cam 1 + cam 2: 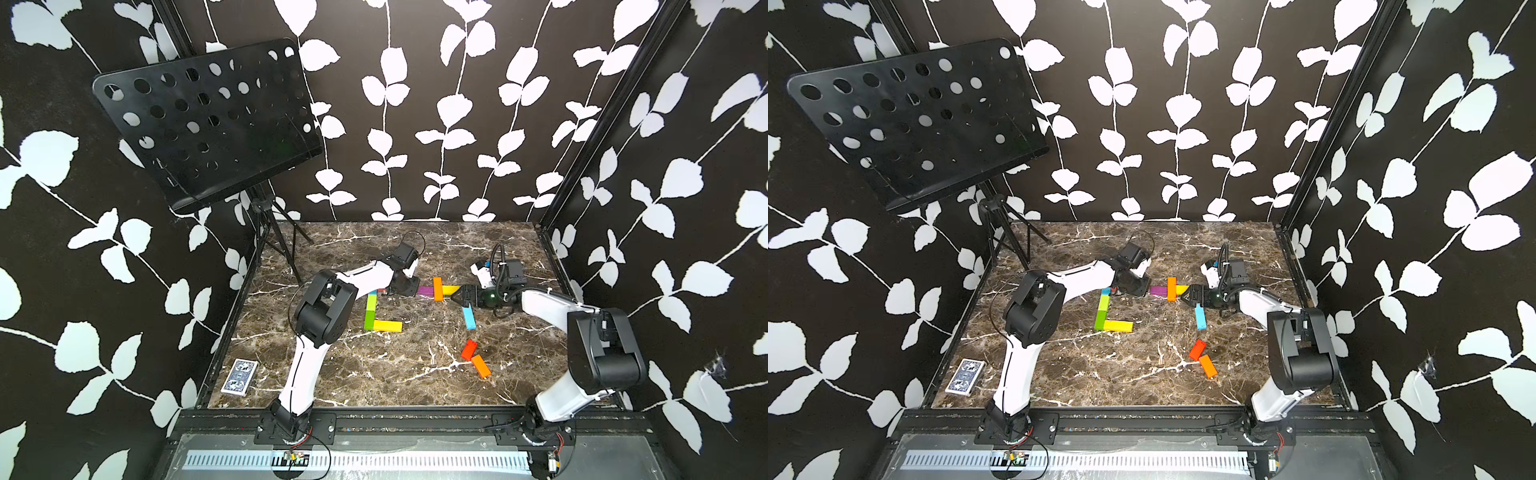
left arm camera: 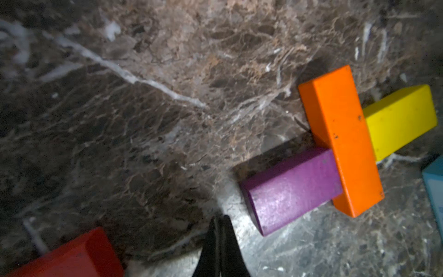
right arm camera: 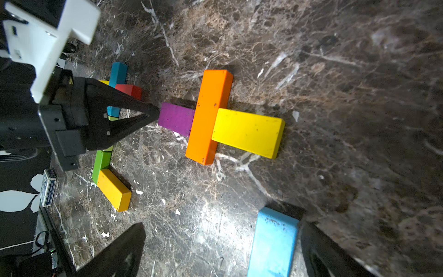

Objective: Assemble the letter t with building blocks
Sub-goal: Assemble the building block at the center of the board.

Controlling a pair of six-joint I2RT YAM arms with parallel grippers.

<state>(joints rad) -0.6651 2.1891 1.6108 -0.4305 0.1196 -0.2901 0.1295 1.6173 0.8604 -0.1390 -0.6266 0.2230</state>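
Left gripper (image 3: 153, 112) is pinched fully closed on nothing, tips right at the purple block (image 3: 176, 118) of the half-built letter t (image 1: 437, 289), mid-table. Right gripper (image 3: 221, 225) gapes wide, blue block (image 3: 273, 242) just beside 1 finger, ungripped.

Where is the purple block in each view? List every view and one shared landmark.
In a top view: purple block just below centre, touching the orange block.
In a top view: same place.
Left wrist: in view, against the orange block.
Right wrist: purple block at the shut left tool.
Shared landmark: orange block, in all four.
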